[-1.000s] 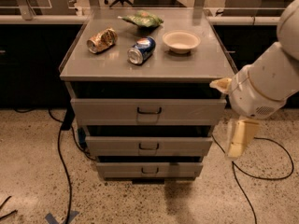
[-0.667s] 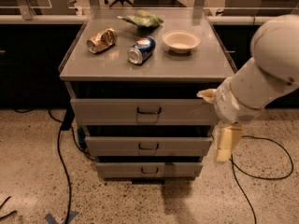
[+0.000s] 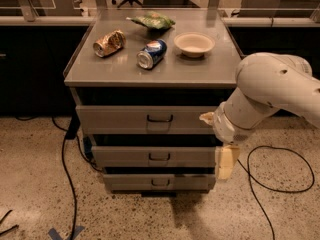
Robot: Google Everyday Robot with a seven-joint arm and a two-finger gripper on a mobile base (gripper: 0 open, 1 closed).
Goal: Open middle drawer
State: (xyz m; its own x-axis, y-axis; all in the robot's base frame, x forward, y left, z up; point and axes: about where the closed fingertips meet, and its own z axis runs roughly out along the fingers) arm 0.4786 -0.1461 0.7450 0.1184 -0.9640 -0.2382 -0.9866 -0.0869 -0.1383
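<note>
The grey cabinet point(image 3: 150, 74) stands in the middle of the camera view with three drawers, all closed. The middle drawer point(image 3: 125, 156) is a wide, shallow grey front with a small dark loop handle point(image 3: 159, 157) at its centre. It sits between the taller top drawer point(image 3: 115, 119) and the lowest drawer point(image 3: 130, 182). My gripper point(image 3: 226, 163) hangs at the end of the white arm point(image 3: 270, 94), at the right end of the middle drawer front. It is right of the handle and apart from it.
On the cabinet top lie a crushed brown can point(image 3: 109, 43), a blue can point(image 3: 151, 53) on its side, a white bowl point(image 3: 194, 44) and a green bag point(image 3: 152, 20). Black cables run over the speckled floor at left point(image 3: 64, 159) and right point(image 3: 272, 179). Dark counters stand behind.
My arm has swung left and the gripper has come in from the right side of the cabinet to the right end of the drawer fronts. The drawers have not moved.
</note>
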